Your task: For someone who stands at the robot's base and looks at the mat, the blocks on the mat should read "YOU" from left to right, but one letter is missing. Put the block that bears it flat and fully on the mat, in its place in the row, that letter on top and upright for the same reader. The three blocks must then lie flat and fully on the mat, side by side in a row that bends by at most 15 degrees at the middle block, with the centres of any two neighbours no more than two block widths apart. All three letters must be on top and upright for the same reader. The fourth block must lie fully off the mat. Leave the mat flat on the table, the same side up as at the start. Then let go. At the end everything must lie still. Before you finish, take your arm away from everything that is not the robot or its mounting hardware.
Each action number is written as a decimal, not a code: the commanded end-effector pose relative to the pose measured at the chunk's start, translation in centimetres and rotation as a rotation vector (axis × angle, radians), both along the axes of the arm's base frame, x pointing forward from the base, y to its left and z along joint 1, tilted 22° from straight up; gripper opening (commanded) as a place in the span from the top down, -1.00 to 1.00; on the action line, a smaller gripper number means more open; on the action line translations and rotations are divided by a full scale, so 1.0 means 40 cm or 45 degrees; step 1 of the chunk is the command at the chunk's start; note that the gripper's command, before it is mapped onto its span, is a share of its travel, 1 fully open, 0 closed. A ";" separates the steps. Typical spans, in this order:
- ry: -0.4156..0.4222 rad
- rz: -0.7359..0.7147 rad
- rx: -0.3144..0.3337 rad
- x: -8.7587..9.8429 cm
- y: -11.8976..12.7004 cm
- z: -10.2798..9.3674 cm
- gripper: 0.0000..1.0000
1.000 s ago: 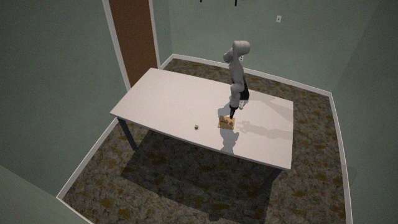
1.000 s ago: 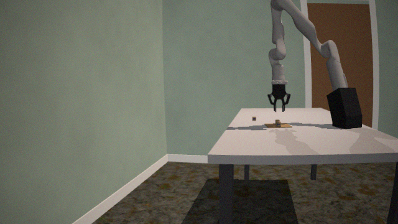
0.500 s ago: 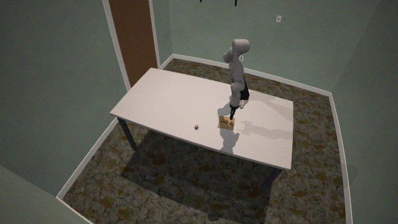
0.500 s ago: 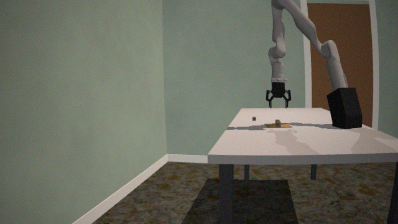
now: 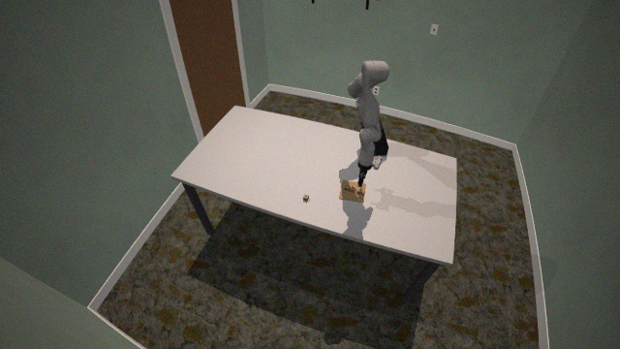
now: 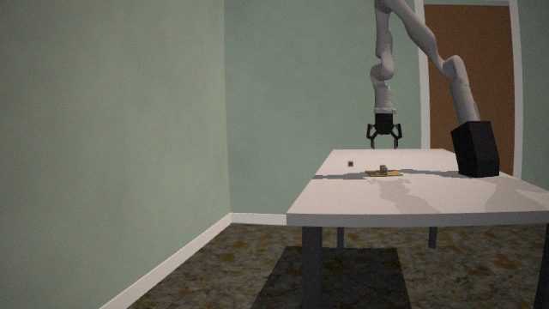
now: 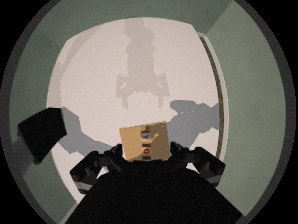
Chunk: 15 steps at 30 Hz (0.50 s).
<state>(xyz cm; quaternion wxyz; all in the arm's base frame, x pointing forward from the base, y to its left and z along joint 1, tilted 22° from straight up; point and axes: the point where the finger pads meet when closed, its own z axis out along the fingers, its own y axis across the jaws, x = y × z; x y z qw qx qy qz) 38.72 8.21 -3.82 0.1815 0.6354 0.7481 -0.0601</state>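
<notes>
Mat (image 6: 392, 173) is the landmark here. Well to its left on the surface (image 6: 407, 202), a lone small block (image 6: 350, 163), fully off the mat – prob the spare. On the mat itself, blocks (image 6: 383, 170) sit bunched near the middle; ext view shows only one clump, so can't count them or check the row. Directly above the mat hangs the gripper (image 6: 384, 139), jaws spread wide, nothing btwn them, clear air down to the blocks. Right of the mat, the arm's dark base (image 6: 475, 148).

Top view: mat (image 5: 345, 195) roughly midway between the near and far edges of the surface, spare block (image 5: 306, 198) off to its left. Wrist view looks down on the mat (image 7: 129, 137), dark marks on it, prob block faces.

Handling, my read: blocks look small, rigid, light – easy to nudge or tip, so any re-grip wants two opposite flat sides, square, jaws well open on approach. Mat looks thin; could slide if dragged.

Writing: no letters legible in any view, too small & blurry. No brands or labels visible.
</notes>
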 end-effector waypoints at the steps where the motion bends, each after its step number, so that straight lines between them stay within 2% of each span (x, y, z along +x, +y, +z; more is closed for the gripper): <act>1: -0.002 0.001 0.002 0.000 0.005 0.008 -1.00; 10: -0.002 0.001 0.002 -0.018 0.034 0.092 -1.00; 12: -0.002 0.001 0.002 -0.018 0.034 0.092 -1.00; 15: -0.002 0.001 0.002 -0.026 0.046 0.129 -1.00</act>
